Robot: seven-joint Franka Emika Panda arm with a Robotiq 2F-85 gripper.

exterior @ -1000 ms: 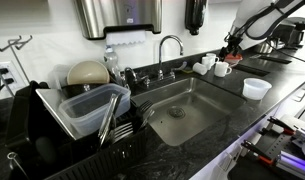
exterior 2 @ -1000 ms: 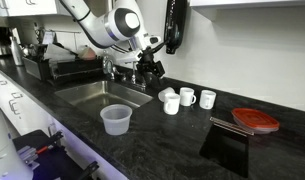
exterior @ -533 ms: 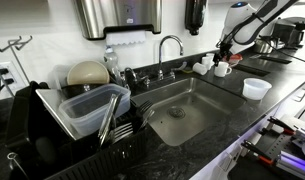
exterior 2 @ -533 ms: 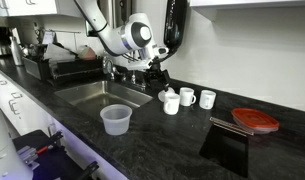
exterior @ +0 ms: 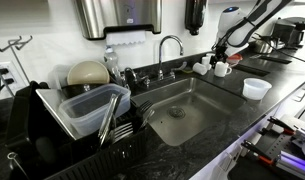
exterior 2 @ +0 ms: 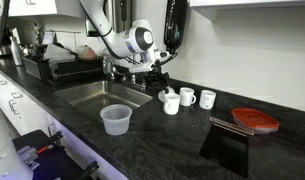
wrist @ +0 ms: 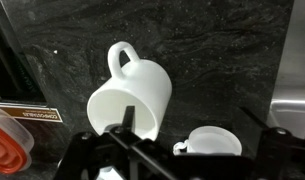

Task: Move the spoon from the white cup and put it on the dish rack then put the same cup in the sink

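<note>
Pincer (exterior 2: 162, 80) spread wide above the white cup (wrist: 132, 95); I need to centre on the spoon handle, then drop slowly.

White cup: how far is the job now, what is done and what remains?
Nothing looks done yet. The thin spoon appears to stand in the white cup, which sits on the counter. In hand: the open end effector hovers over it, holding nothing. Left: spoon onto the dish rack, then cup into the sink.
</note>
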